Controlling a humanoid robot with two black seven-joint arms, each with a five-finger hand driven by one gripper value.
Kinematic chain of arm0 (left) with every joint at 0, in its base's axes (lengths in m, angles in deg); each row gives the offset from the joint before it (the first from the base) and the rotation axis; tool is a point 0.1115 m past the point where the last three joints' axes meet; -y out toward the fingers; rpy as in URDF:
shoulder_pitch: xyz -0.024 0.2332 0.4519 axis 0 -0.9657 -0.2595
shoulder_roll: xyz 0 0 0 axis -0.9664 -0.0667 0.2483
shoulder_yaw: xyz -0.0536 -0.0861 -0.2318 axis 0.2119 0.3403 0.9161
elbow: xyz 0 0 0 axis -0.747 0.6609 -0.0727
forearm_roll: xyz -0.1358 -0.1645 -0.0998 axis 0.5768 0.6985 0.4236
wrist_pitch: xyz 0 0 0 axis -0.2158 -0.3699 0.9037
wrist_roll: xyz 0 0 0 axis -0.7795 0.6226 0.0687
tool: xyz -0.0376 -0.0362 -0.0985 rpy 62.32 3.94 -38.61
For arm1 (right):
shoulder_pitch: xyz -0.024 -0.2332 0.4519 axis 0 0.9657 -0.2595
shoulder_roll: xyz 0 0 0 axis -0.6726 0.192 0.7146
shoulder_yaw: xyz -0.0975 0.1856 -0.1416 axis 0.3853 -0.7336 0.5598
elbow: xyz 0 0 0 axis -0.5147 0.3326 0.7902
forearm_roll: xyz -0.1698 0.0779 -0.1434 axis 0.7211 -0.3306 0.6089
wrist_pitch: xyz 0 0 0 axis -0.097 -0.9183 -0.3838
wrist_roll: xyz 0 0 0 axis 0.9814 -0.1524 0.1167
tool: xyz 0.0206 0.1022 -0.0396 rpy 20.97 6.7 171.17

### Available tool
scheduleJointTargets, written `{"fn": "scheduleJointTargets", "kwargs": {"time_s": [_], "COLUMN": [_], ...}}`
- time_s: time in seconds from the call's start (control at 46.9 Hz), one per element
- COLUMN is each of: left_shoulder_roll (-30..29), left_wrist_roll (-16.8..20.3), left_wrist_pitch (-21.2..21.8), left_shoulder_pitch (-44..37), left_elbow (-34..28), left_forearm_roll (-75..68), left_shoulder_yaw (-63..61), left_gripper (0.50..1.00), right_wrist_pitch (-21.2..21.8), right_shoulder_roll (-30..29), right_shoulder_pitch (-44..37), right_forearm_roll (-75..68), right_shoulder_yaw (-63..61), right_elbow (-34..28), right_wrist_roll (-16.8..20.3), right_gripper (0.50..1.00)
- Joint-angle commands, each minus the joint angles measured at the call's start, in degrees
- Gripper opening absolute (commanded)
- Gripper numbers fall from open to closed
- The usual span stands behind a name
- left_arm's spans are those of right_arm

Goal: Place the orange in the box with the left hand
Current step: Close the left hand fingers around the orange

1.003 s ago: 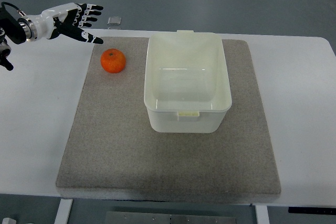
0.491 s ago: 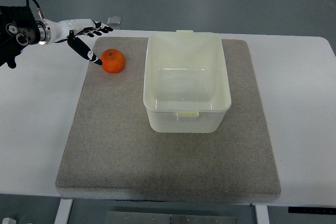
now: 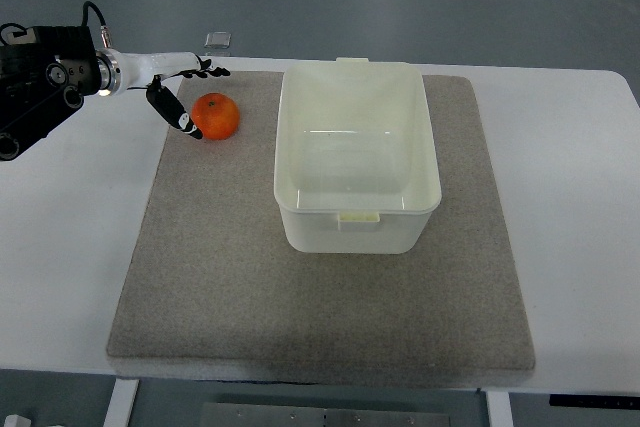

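Note:
An orange [image 3: 217,115] lies on the grey mat [image 3: 230,277], left of the white plastic box [image 3: 357,155]. The box stands upright and holds nothing. My left hand [image 3: 196,99] comes in from the upper left and reaches around the orange. Its thumb [image 3: 172,113] is by the orange's near-left side and its fingers [image 3: 203,71] lie just beyond the orange's far side. The fingers are spread and have no grip on the fruit. The right hand does not show.
The mat lies on a white table [image 3: 70,237]. A small grey square object [image 3: 217,40] lies on the floor beyond the table's far edge, behind the hand. The box's latch tabs face the near and far sides.
My left hand has moved right and down from the table's far left corner to the orange, its thumb now beside the fruit. The orange and box have not moved.

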Motion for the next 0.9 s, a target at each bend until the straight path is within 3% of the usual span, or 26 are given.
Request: {"fn": "scheduleJointTargets", "kwargs": {"time_s": [0.0,0.213,0.427,0.576,0.662,0.79,0.875], "left_shoulder_roll": [0.47,2.49,3.46,3.55,3.63,4.69,4.69], "left_wrist_roll": [-0.02,0.07,0.07,0.07,0.07,0.07,0.07], "left_wrist_pitch": [2.15,8.49,9.19,9.28,9.28,9.28,9.28], "left_shoulder_pitch": [-0.23,-0.58,-0.58,-0.58,-0.58,-0.58,-0.58], "left_elbow": [-0.19,-0.63,-0.72,-0.81,-1.51,-2.91,-3.27], "left_forearm_roll": [-0.31,-0.84,-1.45,-4.00,-5.50,-6.11,-6.29], "left_shoulder_yaw": [-0.07,-3.76,-5.61,-5.61,-5.61,-5.61,-5.61], "left_gripper": [0.975,0.973,0.936,0.789,0.664,0.568,0.546], "right_wrist_pitch": [0.00,0.00,0.00,0.00,0.00,0.00,0.00], "right_shoulder_roll": [0.00,0.00,0.00,0.00,0.00,0.00,0.00], "right_shoulder_pitch": [-0.01,-0.01,-0.01,-0.01,-0.01,-0.01,-0.01], "right_forearm_roll": [0.00,0.00,0.00,0.00,0.00,0.00,0.00], "right_shoulder_yaw": [0.00,0.00,0.00,0.00,0.00,0.00,0.00], "right_elbow": [0.00,0.00,0.00,0.00,0.00,0.00,0.00], "right_wrist_roll": [0.00,0.00,0.00,0.00,0.00,0.00,0.00], "right_gripper": [0.932,0.932,0.932,0.932,0.932,0.932,0.932]}}
